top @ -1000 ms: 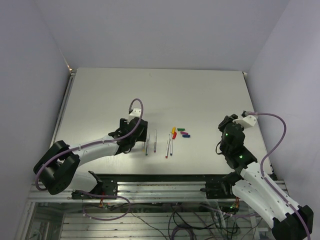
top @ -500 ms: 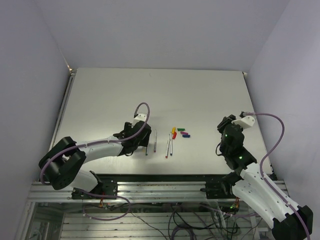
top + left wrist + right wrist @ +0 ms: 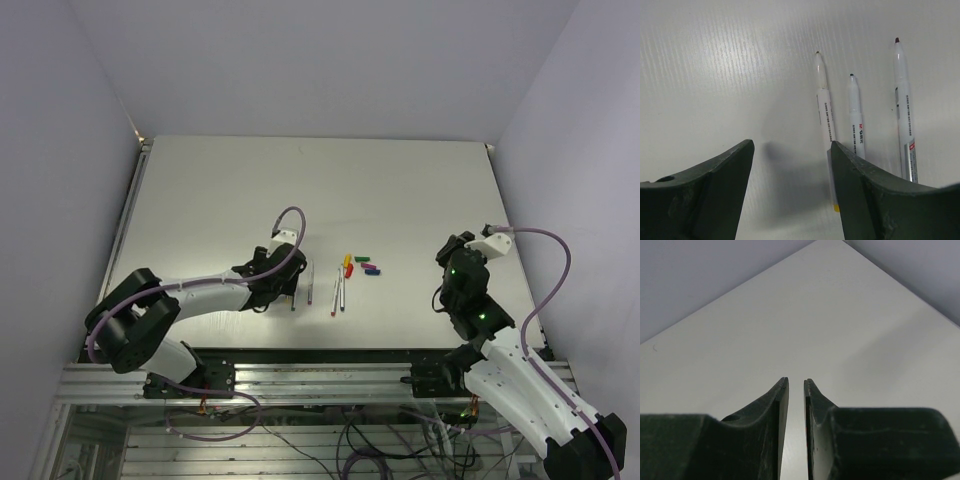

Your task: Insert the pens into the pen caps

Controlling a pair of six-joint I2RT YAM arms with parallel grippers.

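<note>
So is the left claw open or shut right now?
Open: the left claw has its fingers wide apart, gripping nothing; the pens lie loose.

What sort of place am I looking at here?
Probably a robotics lab test bench: a left arm and right arm bolted to a metal frame, a white table between blank walls, pens and caps laid out.

pens (image 3: 311, 283) in a row on table (image 3: 300, 190) | pen caps (image 3: 366, 266) clustered just behind and right of them

Uncapped white pens (image 3: 310, 283) lying parallel, coloured caps (image 3: 366, 266) clustered nearby
</note>
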